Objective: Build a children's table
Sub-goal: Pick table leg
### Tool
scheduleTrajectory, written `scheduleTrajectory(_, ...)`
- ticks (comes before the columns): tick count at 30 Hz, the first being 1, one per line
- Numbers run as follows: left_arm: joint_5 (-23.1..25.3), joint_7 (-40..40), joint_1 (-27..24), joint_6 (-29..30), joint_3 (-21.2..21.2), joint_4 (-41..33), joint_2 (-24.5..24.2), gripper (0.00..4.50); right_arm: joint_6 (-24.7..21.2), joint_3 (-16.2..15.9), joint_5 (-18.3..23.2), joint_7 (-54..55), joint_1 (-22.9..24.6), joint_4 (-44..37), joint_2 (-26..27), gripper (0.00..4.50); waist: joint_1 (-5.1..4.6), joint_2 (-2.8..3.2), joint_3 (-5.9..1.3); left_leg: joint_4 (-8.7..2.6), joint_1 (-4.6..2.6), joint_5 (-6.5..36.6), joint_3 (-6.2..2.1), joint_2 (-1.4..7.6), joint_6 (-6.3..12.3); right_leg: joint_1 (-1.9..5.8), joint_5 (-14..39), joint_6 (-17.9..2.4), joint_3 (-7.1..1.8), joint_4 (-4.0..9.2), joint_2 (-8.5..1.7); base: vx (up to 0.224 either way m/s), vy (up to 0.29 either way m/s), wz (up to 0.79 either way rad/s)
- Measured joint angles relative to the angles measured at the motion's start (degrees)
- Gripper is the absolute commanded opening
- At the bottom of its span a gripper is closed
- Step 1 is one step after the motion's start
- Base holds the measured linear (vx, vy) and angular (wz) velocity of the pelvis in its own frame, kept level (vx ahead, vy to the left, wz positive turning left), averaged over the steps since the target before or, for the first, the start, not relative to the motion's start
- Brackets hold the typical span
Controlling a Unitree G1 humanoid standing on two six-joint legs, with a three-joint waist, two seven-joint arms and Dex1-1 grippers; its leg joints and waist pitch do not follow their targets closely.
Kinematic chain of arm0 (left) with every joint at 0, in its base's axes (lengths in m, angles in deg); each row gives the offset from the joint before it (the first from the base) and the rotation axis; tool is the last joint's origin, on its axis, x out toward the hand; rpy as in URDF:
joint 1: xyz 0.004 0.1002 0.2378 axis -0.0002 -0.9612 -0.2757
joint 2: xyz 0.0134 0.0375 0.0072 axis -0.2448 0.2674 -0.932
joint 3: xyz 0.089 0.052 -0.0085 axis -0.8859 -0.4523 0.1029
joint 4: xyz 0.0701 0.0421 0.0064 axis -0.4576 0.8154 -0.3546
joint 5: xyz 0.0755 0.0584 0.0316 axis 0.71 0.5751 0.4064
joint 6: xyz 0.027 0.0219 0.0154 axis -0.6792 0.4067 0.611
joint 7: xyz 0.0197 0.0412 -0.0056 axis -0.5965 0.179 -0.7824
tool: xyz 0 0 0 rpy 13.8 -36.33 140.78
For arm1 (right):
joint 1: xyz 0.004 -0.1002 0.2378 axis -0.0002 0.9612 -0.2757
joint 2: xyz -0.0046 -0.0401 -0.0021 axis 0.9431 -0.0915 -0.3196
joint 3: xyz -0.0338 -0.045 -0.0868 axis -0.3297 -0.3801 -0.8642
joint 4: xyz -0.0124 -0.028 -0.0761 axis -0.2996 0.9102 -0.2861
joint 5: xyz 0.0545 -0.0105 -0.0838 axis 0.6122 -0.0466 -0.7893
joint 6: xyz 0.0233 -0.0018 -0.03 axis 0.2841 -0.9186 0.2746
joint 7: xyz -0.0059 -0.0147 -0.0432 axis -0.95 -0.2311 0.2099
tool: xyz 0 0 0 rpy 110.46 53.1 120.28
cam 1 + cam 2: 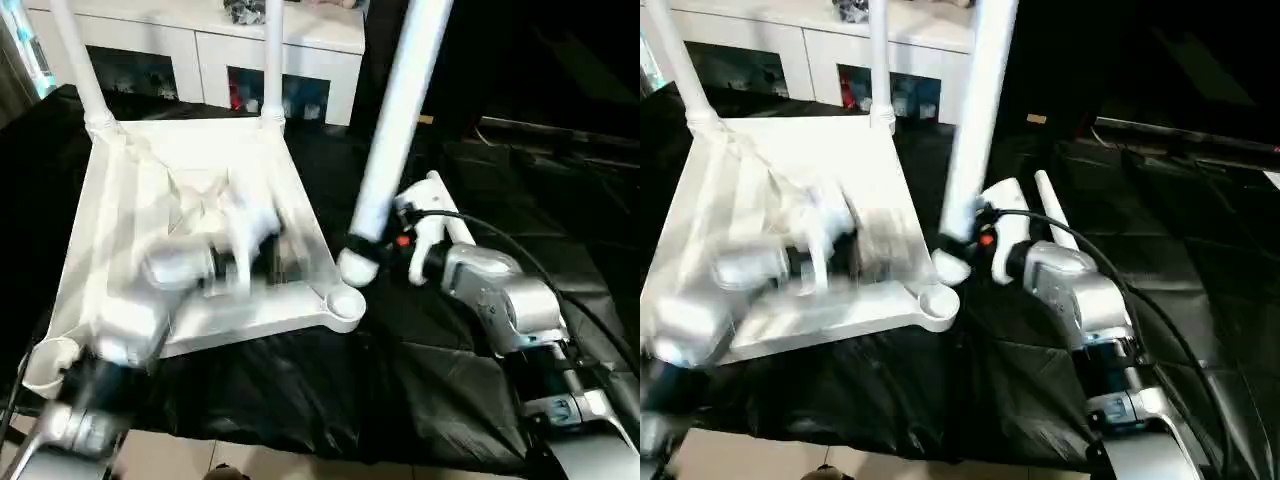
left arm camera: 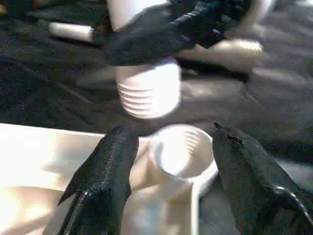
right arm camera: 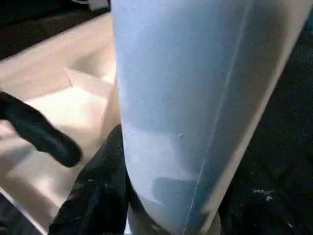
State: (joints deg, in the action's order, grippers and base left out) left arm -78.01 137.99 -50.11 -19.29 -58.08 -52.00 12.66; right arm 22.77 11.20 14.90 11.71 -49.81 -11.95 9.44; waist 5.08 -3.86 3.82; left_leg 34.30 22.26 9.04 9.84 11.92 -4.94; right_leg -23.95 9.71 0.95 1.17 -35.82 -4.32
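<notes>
The children's table's white tabletop (image 1: 150, 190) lies upside down, ribs up. Two white legs (image 1: 272, 60) stand in its far corner sockets. My right gripper (image 1: 372, 245) is shut on a third leg (image 1: 400, 120), holding it near its threaded end (image 2: 149, 90). That end hangs just above and beside the near right corner socket (image 2: 181, 152). My left gripper (image 2: 168, 129) is open over the tabletop, with its black fingers (image 2: 105, 166) on either side of that socket. Another leg (image 1: 447, 215) lies on the cloth behind my right gripper.
The black-draped work table (image 1: 300, 390) carries everything, and its front edge runs close to me, with pale floor below it. A white glass-door cabinet (image 1: 200, 50) stands behind. A black cable (image 1: 520, 250) loops over my right forearm.
</notes>
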Motion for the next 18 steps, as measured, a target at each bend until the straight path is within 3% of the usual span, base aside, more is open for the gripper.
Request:
scheduleTrajectory(2,0.97,0.84,-0.4,-1.03,-0.69,0.23,-0.63,2.89,-0.05,0.01,-0.19,0.13,0.65,-0.09,-0.27,1.89,-0.12,0.21,0.08,-0.01,-0.05,0.0,0.0,0.0,0.0,0.0,-0.01,-0.02,-0.01,-0.07,0.01,0.0,0.0,0.0)
scheduleTrajectory(4,2.07,2.4,-0.52,-2.24,-2.23,1.67,-1.62,2.52,-0.85,0.01,-0.07,0.42,1.9,-2.42,-0.57,1.89,-0.29,0.63,0.02,-0.03,-0.18,0.0,0.0,0.0,-0.01,0.03,-0.01,-0.02,-0.07,-0.09,0.02,0.0,0.0,0.0)
scheduleTrajectory(13,5.76,4.16,-1.2,-4.5,-3.42,6.7,-5.18,1.9,-1.25,0.01,0.02,0.51,4.06,-5.66,-0.73,1.89,-0.39,2.05,-0.03,-0.06,-0.25,0.0,-0.02,-0.02,-0.01,0.0,0.1,0.18,-0.14,-0.15,0.04,0.0,0.0,0.0)
scheduleTrajectory(18,5.59,5.27,-1.53,-3.94,-3.12,7.12,-5.85,1.65,-1.51,-0.02,0.23,0.36,4.23,-6.67,-0.78,1.89,-0.25,2.07,-0.03,-0.06,-0.25,0.0,-0.01,-0.02,-0.01,0.01,0.1,0.17,-0.15,-0.16,0.04,0.0,0.0,0.0)
